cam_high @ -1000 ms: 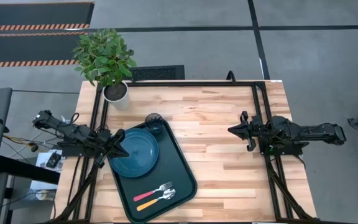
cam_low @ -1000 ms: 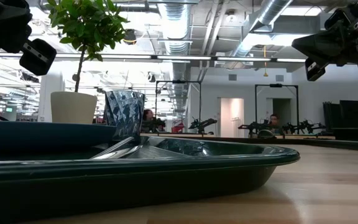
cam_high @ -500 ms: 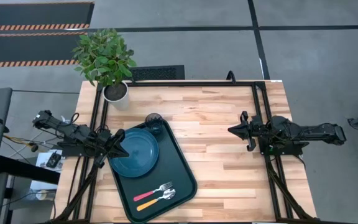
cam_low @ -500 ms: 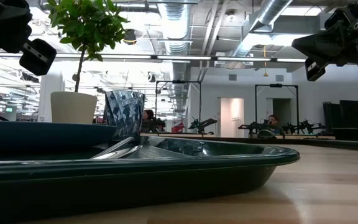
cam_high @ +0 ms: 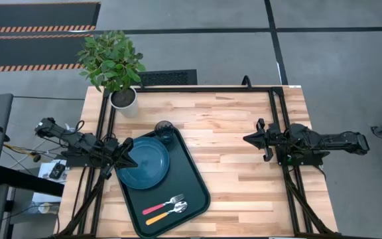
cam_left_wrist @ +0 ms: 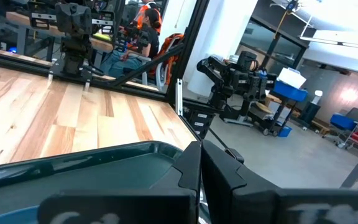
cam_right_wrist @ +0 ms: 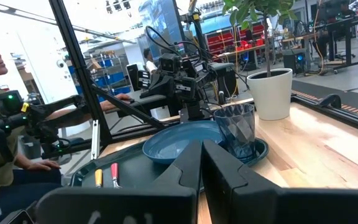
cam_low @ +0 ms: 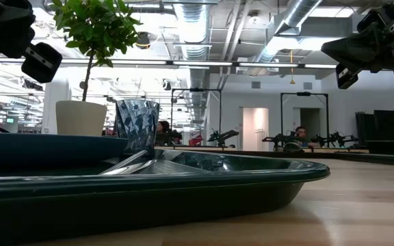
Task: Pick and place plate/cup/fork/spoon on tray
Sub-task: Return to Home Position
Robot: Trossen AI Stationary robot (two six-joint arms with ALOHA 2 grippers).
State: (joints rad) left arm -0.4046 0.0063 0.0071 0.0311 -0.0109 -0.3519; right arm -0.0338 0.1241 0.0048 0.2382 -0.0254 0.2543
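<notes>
Tray (cam_high: 194, 182) on table (cam_high: 244, 133): plate (cam_high: 144, 163), cup (cam_high: 164, 131), fork (cam_high: 162, 204), spoon (cam_high: 166, 212) aboard. L hand (cam_high: 128, 159) clenched, empty, at plate's edge. R hand (cam_high: 252, 139) clenched, empty, well apart.

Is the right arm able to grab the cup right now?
Probably yes. The cup stands at the tray's far corner, with only bare table between it and the right pincer. Nothing blocks that side; the plate sits on the cup's other side.

low view: tray (cam_low: 183, 181) cut off left | fork, spoon partly visible
</notes>
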